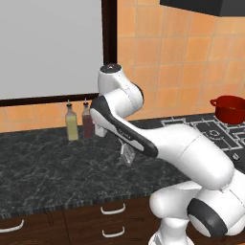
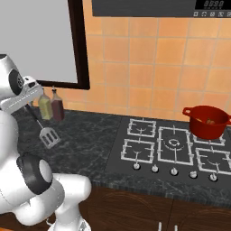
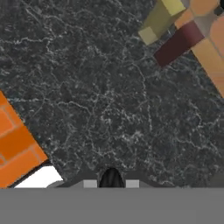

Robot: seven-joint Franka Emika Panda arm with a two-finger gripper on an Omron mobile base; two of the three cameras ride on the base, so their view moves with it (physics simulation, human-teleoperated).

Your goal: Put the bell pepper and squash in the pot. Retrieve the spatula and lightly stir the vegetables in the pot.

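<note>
Claw [image 2: 32, 107] first: I read it as clenched on the dark handle of the spatula [image 2: 48, 136], whose slotted grey blade hangs below it, tilted and clear of the worktop [image 2: 94, 149] in the right base view. From the left base view I see the same blade [image 1: 127, 154] poking out beside the white forearm, above the dark marbled stone. Through the hand view I look straight down at that stone, with a rounded dark shape between the 2 finger tips at the bottom edge.

Just behind the claw stand 2 bottles against the orange tile wall [image 2: 149, 67], touching or nearly touching each other: an olive-yellow bottle [image 2: 44, 107] and a dark red bottle [image 2: 57, 108].

Further right sits the hob [image 2: 173, 151], its grey grates and a row of knobs along the front. On its back right burner rests the pot [image 2: 207, 122], upright, glossy red, well apart from the claw. Inside it I can make out something orange-yellow, too small for me to name.
</note>
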